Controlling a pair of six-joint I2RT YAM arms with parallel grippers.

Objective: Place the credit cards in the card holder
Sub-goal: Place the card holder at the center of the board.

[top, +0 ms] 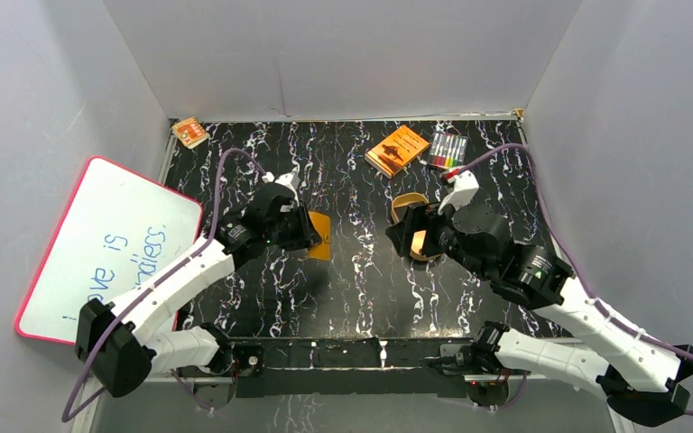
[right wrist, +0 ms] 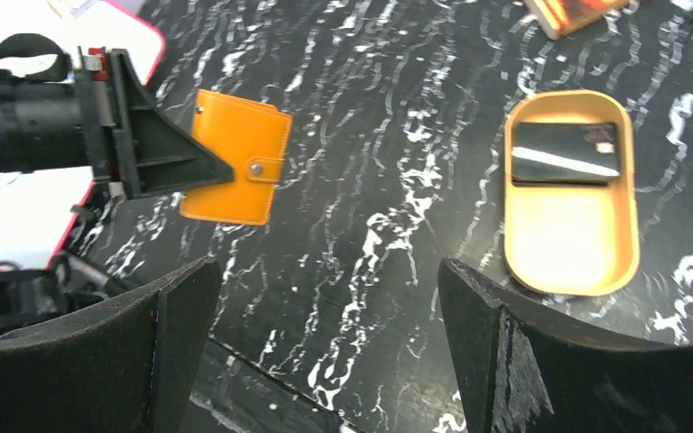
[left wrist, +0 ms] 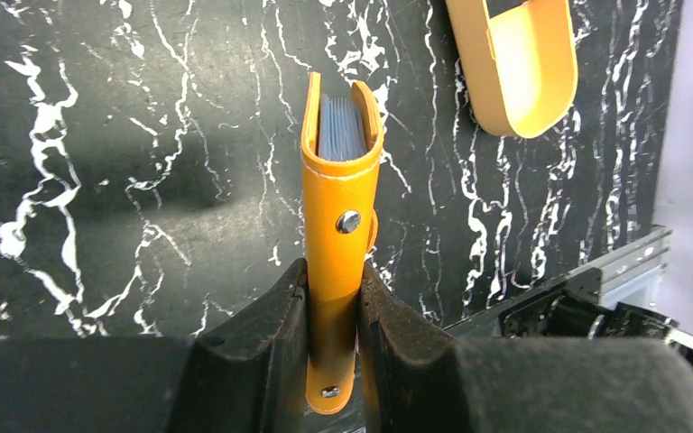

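Note:
The card holder (left wrist: 341, 180), an orange-tan wallet with a metal snap stud, hangs above the table, folded nearly closed. My left gripper (left wrist: 334, 307) is shut on its lower end. Pale blue credit cards (left wrist: 340, 126) show edge-on between its two halves. From above, the card holder (top: 320, 236) sticks out to the right of the left gripper (top: 302, 230). My right gripper (right wrist: 325, 316) is open and holds nothing; it hovers right of the card holder (right wrist: 235, 167). In the top view the right gripper (top: 412, 236) sits above the gold tray.
A gold oval tray (right wrist: 568, 262) with a small black block (right wrist: 564, 153) lies right of centre. An orange book (top: 398, 150) and a marker pack (top: 448, 149) lie at the back. A whiteboard (top: 108, 248) leans at the left; a small orange packet (top: 189, 132) lies back left.

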